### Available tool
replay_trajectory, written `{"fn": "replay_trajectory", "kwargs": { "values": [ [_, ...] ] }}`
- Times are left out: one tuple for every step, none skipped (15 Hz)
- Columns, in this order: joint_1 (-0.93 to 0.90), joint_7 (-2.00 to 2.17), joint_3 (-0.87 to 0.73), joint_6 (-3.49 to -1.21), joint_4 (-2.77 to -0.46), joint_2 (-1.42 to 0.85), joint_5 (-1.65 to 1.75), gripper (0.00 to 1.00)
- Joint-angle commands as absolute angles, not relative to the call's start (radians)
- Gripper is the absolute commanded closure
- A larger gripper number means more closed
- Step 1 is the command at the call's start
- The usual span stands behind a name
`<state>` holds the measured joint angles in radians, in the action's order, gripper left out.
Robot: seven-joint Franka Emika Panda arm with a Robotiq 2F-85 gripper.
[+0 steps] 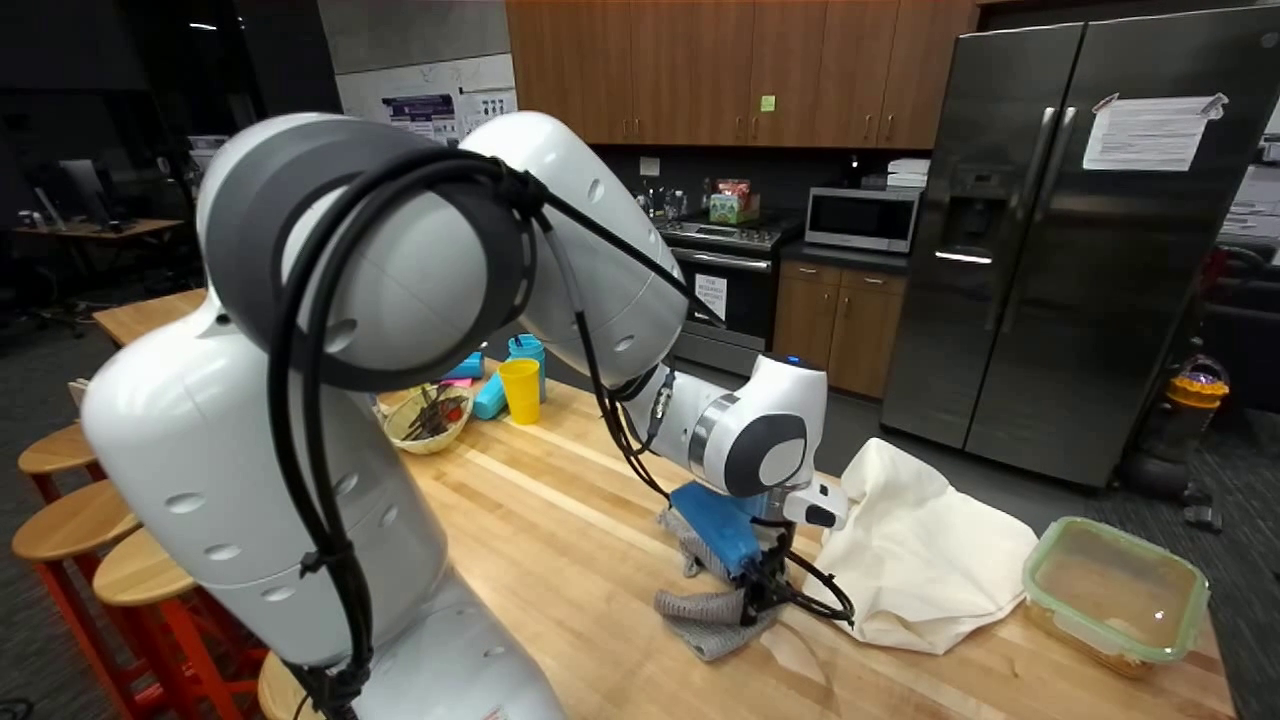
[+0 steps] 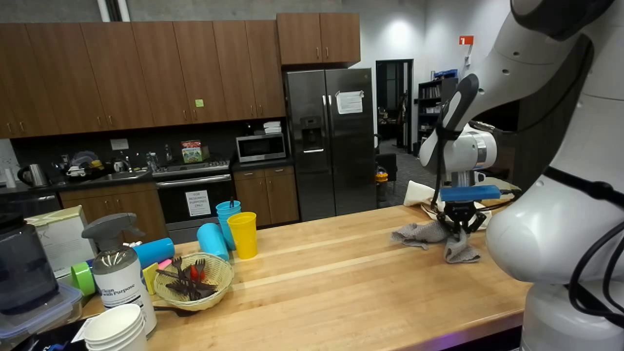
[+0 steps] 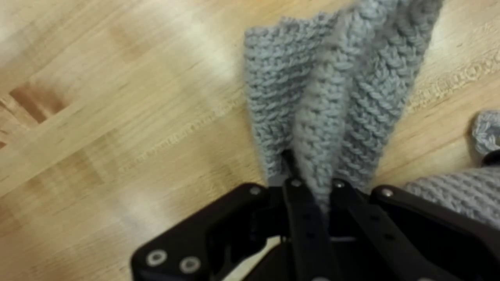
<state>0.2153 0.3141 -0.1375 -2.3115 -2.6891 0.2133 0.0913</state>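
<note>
Grey knit cloth (image 3: 340, 97), chunky and ribbed, lies directly beneath the end effector (image 3: 317, 183) — fingers closed narrow, a raised fold of it pinched between them. That fold's long axis, in the wrist view, runs outward from the fingertips and leans right; flatter flaps spread either side of it, appearing to rest on the counter (image 2: 341, 292), pale striped wood with a gloss. More grey knit lies off to one side of the jaws; one piece or two, cannot tell. Position: in from the counter's kitchen-side edge, toward the end where, in an exterior view, a cream fabric heap (image 1: 925, 545) slumps along that edge in soft creases. Just beside the heap, near the corner — a clear rectangular container (image 1: 1115, 590), green-rimmed lid. Well apart, toward the opposite end: a shallow woven basket (image 2: 223, 275) of dark forks (image 2: 192, 283), a tapered yellow cup (image 2: 243, 235) upright, and blue cups (image 2: 212, 241), some on their sides.
</note>
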Motion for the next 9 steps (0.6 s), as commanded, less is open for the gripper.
{"fn": "replay_trajectory", "kwargs": {
  "values": [
    [0.2, 0.302, -0.126, -2.287, -2.698, 0.296, 0.055, 0.99],
    [0.199, 0.303, -0.125, -2.284, -2.699, 0.307, 0.053, 0.99],
    [0.198, 0.302, -0.125, -2.283, -2.704, 0.324, 0.047, 0.99],
    [0.197, 0.306, -0.124, -2.283, -2.709, 0.337, 0.045, 0.99],
    [0.196, 0.31, -0.122, -2.284, -2.713, 0.347, 0.047, 0.99],
    [0.194, 0.319, -0.116, -2.286, -2.72, 0.359, 0.051, 0.99],
    [0.192, 0.328, -0.111, -2.289, -2.725, 0.366, 0.055, 0.99],
    [0.191, 0.332, -0.108, -2.29, -2.727, 0.367, 0.058, 0.99],
    [0.188, 0.341, -0.103, -2.289, -2.728, 0.365, 0.062, 0.99]
  ]
}}
